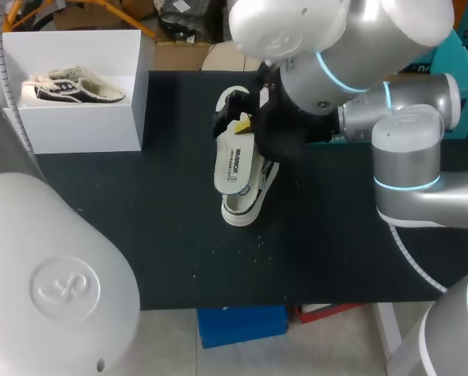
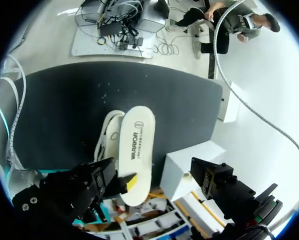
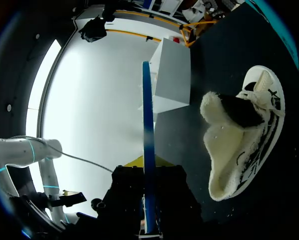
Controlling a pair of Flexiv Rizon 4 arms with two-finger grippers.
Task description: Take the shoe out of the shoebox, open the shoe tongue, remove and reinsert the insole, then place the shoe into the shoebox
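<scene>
A white insole (image 1: 235,160) with print on it hangs over the table, and my right gripper (image 1: 240,121) is shut on its far end. Directly beneath it, a white fleece-lined shoe (image 1: 253,200) lies on the black table. The right wrist view shows the insole (image 3: 148,125) edge-on, its blue underside between the right gripper's (image 3: 148,172) fingers, with the shoe (image 3: 239,145) beside it, opening up. From high above, my left gripper (image 2: 157,177) looks down on the insole (image 2: 135,150) and shoe (image 2: 105,137), open, holding nothing. The white shoebox (image 1: 77,125) stands at the far left.
A second shoe (image 1: 73,88) lies inside the shoebox. The black table top (image 1: 140,219) runs from the box to the front edge. My left arm's big white housing (image 1: 54,282) fills the head view's lower left corner.
</scene>
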